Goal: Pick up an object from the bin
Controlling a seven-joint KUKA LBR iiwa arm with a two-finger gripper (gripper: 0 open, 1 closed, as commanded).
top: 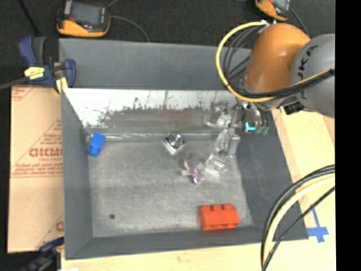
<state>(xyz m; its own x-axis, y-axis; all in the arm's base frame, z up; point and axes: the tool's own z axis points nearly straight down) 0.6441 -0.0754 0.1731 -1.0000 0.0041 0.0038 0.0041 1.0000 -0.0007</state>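
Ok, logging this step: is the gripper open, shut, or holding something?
Gripper: cannot be told; it sits low, right beside a small pinkish thing.

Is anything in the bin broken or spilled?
Nothing stands out. The blue block, the shiny lump, the small pinkish bit and the red brick just lie apart on the bin floor.
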